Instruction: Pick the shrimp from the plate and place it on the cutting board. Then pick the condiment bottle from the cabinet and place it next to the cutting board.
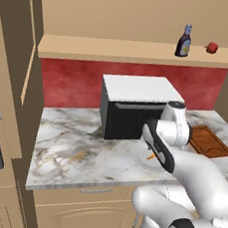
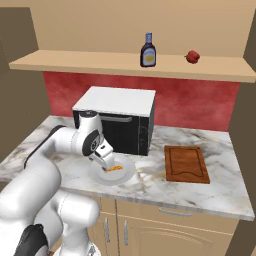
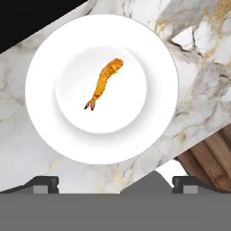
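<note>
We held our gripper (image 2: 107, 162) just above the plate (image 3: 40, 58), with its fingers (image 3: 45, 184) wide apart and holding nothing. The shrimp (image 3: 104, 83) lay in the middle of the plate, so we had not picked it up yet. The cutting board (image 2: 186, 163) had nothing on it. The bottle (image 2: 148, 51) stood on the cabinet (image 2: 90, 62) shelf. Both jobs were left to do.
</note>
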